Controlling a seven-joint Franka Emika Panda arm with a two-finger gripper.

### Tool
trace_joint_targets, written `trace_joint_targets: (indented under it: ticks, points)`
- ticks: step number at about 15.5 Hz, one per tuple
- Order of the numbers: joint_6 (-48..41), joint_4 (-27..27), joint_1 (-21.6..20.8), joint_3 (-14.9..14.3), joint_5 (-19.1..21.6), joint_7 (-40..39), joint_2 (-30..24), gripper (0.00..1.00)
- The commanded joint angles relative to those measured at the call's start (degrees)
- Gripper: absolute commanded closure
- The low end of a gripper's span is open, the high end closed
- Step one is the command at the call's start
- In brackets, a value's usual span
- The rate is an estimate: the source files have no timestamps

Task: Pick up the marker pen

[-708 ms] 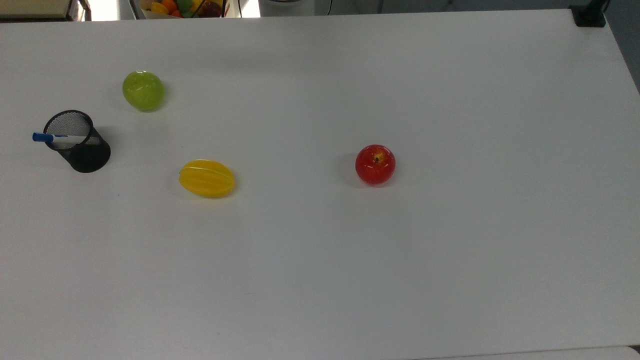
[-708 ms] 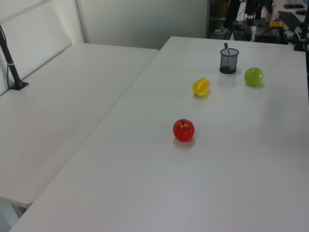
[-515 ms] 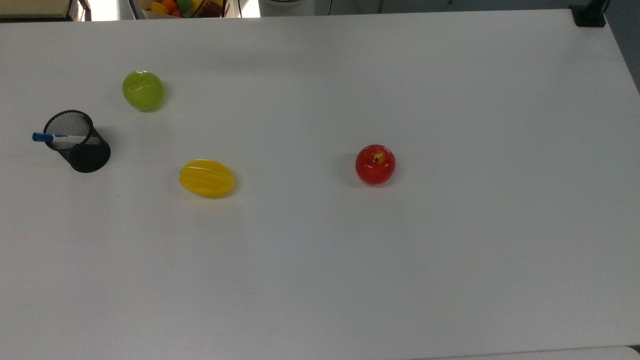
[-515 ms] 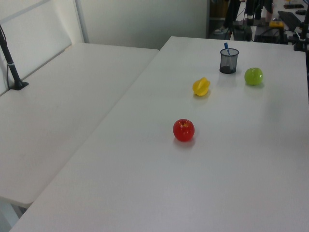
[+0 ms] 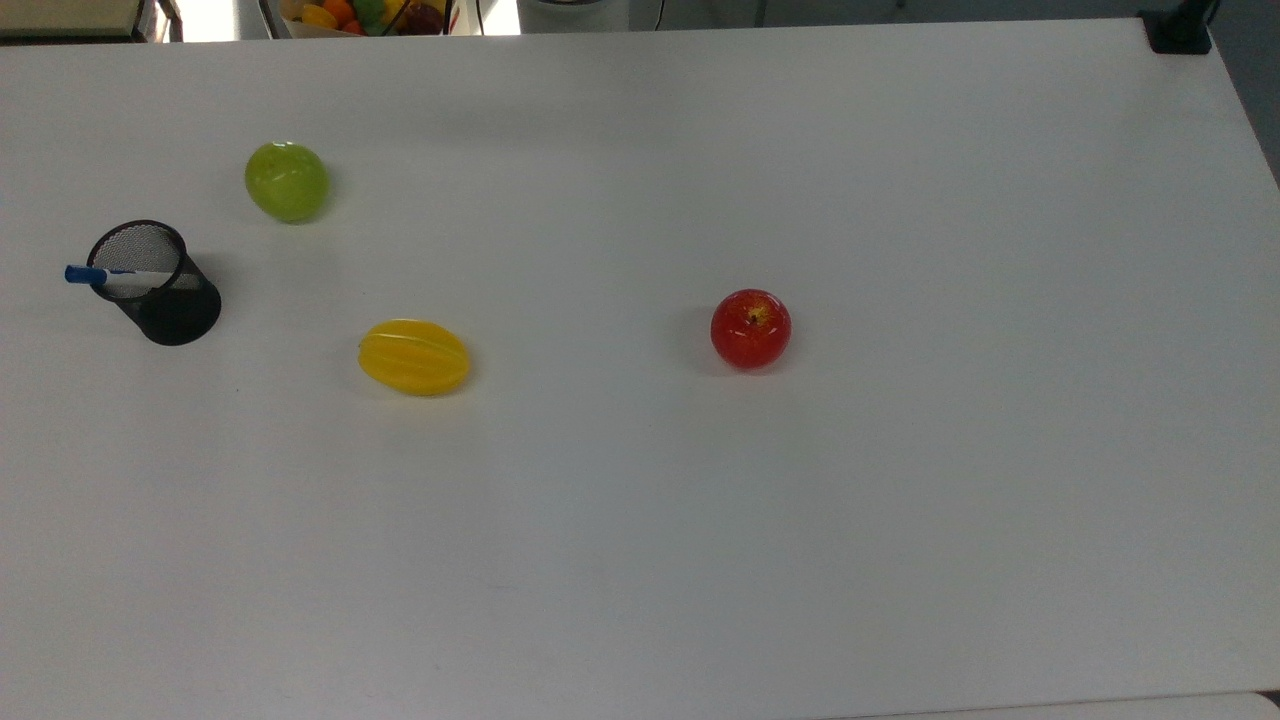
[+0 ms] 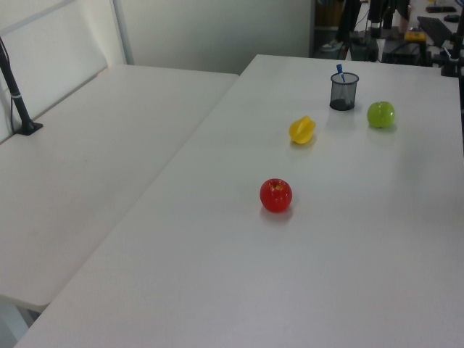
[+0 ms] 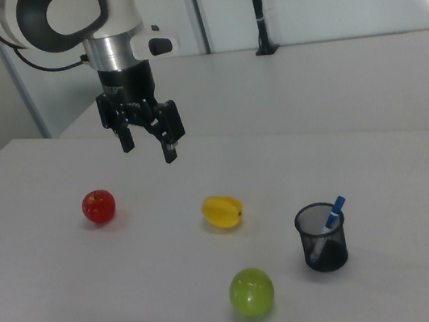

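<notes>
- Right now we have the gripper [image 7: 147,145] hanging in the upper left of the right view, its two fingers spread apart with nothing between them, well above the white table [image 7: 381,183].
- We find the marker pen [image 7: 328,225] standing in the black mesh cup [image 7: 325,248] at the lower right of the right view, blue cap up and poking over the rim.
- From the gripper, the pen lies away to the right view's right and lower down, with the yellow fruit [image 7: 222,211] roughly between the two (the red apple [image 7: 99,206] sits off to the other side, so we judge it no obstacle).
- Its long axis is tilted, not plumb: in the right view the cap leans toward the upper right, while the barrel runs down into the cup toward the lower left.
- In the top view the marker pen [image 5: 115,275] lies across the cup's mouth at the far left of the frame, cap end jutting over the top view's left edge of the rim, with the green apple [image 5: 287,181] near it toward the upper right.
- We would judge the approach not yet begun; the coming move calls for crossing over the yellow fruit and closing on the exposed cap end from above.
</notes>
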State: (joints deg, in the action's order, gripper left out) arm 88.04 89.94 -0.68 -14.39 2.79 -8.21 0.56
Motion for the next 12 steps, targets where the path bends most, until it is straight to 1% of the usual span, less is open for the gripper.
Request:
trace_joint_targets:
  ticks: [1,4,6,9,12]
  points:
    - [-0.9,0.9,0.0,-0.6,-0.7,-0.8,-1.7,0.0]
    - [-0.5,0.4,2.3,-0.6,0.1,-1.0,-1.5,0.0]
    - [-0.3,-0.4,2.5,-0.6,0.1,-1.3,-0.8,0.0]
    - [3.4,-0.4,4.0,-0.6,0.4,-1.2,-0.5,0.0]
    - [7.0,-0.5,5.3,-0.7,2.6,-1.4,0.8,0.0]
